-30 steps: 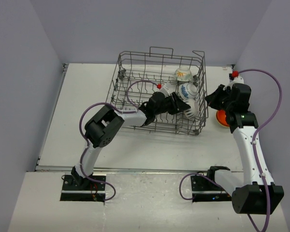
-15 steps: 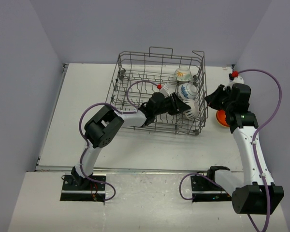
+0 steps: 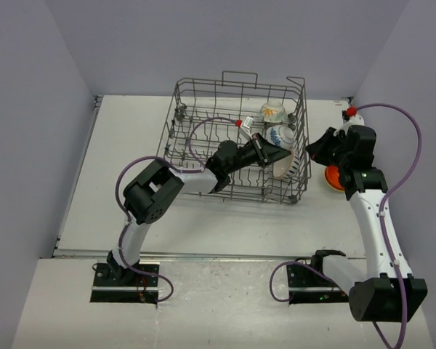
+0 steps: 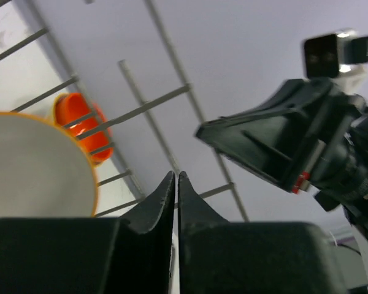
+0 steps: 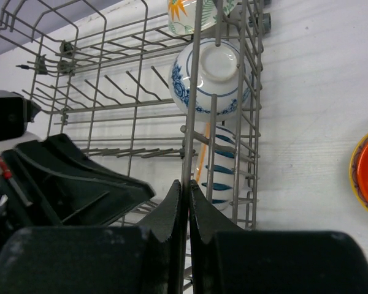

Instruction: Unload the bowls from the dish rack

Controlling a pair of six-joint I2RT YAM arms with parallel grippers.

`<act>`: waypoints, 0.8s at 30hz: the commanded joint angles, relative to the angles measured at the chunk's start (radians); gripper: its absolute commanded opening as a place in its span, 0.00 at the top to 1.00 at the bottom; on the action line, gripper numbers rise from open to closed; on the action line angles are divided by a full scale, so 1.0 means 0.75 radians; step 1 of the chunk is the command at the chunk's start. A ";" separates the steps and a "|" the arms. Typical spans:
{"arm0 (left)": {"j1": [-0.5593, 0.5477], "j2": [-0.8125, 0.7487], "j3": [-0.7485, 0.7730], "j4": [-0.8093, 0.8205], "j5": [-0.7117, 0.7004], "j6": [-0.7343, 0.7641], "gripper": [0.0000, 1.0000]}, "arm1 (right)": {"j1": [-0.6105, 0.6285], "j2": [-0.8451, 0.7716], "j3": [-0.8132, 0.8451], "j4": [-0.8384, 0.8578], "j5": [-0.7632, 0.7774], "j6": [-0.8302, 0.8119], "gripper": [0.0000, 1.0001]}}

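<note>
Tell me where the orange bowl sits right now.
In the top view the orange bowl sits on the table at the right side, just outside the right wall of the dish rack, not inside it.

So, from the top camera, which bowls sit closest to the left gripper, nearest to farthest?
From the left gripper, reaching inside the dish rack:
1. Tilted white bowl, right at its fingertips.
2. Blue-patterned bowl, just behind it.
3. Yellow-patterned bowl, near the rack's far side.
4. Orange bowl, outside the rack, on the right.
</note>
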State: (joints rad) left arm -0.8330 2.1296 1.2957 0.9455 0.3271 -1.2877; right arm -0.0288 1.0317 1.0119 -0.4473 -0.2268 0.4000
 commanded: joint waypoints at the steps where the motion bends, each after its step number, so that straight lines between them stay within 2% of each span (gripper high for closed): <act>1: -0.029 0.102 -0.075 0.384 0.067 -0.095 1.00 | 0.022 0.040 -0.020 -0.122 -0.054 -0.034 1.00; 5: -0.033 0.130 -0.020 0.339 0.083 -0.112 1.00 | 0.024 0.040 -0.024 -0.117 -0.049 -0.034 1.00; 9: -0.035 0.106 -0.011 0.171 0.065 -0.061 1.00 | 0.022 0.042 -0.020 -0.117 -0.051 -0.034 1.00; 11: -0.039 0.075 0.011 0.035 0.038 -0.012 0.92 | 0.022 0.044 -0.026 -0.111 -0.056 -0.034 1.00; 12: -0.043 0.061 0.041 -0.152 0.034 0.074 0.92 | 0.022 0.044 -0.026 -0.113 -0.056 -0.034 1.00; 14: -0.047 0.036 0.062 -0.272 0.006 0.144 0.89 | 0.022 0.044 -0.030 -0.107 -0.062 -0.034 1.00; 17: -0.074 -0.029 0.123 -0.513 -0.143 0.329 0.85 | 0.024 0.042 -0.036 -0.103 -0.062 -0.030 1.00; 18: -0.090 -0.047 0.148 -0.666 -0.178 0.371 0.81 | 0.022 0.042 -0.034 -0.103 -0.066 -0.030 1.00; 21: -0.114 -0.088 0.170 -0.792 -0.292 0.477 0.73 | 0.022 0.038 -0.034 -0.105 -0.064 -0.030 1.00; 22: -0.121 -0.097 0.168 -0.808 -0.313 0.500 0.67 | 0.022 0.038 -0.034 -0.105 -0.064 -0.030 1.00; 24: -0.137 -0.109 0.191 -0.880 -0.379 0.557 0.61 | 0.022 0.040 -0.032 -0.107 -0.068 -0.030 1.00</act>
State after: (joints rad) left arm -0.9131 2.1178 1.3956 0.4480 0.1699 -1.0012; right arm -0.0288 1.0340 1.0130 -0.4477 -0.2268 0.4000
